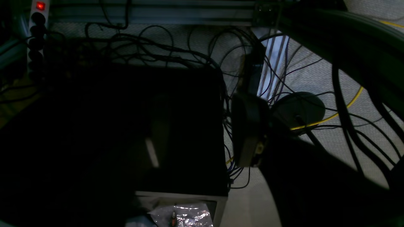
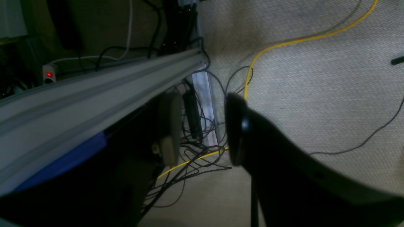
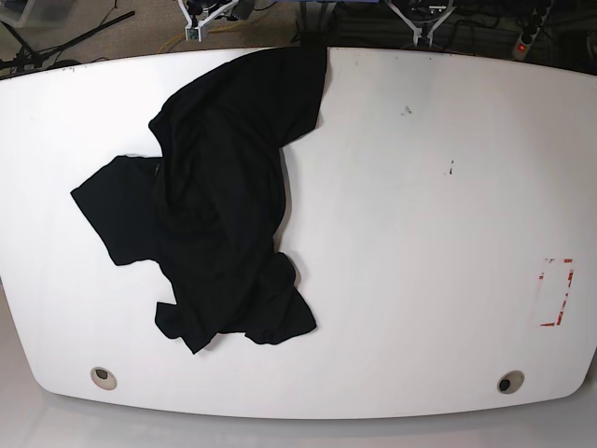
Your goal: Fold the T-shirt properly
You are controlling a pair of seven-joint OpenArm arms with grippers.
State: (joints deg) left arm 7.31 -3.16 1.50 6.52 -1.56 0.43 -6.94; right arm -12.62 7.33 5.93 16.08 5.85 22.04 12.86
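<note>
Soft black T-shirt (image 3: 219,205), crumpled and unfolded, spread over the left half of the smooth white table (image 3: 420,233), top edge reaching the far rim. Left gripper (image 1: 202,129) and right gripper (image 2: 203,126) both parted and empty, hanging over cable-strewn carpet (image 2: 315,78) off the table.

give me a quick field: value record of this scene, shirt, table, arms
garment: black T-shirt, crumpled, unfolded
position: left half of the white table in the base view, top edge at the far rim
table marks: red rectangle outline near the right edge
arms: not over the table in the base view
left claw: nothing held
right claw: open, empty
fold: not started
</note>
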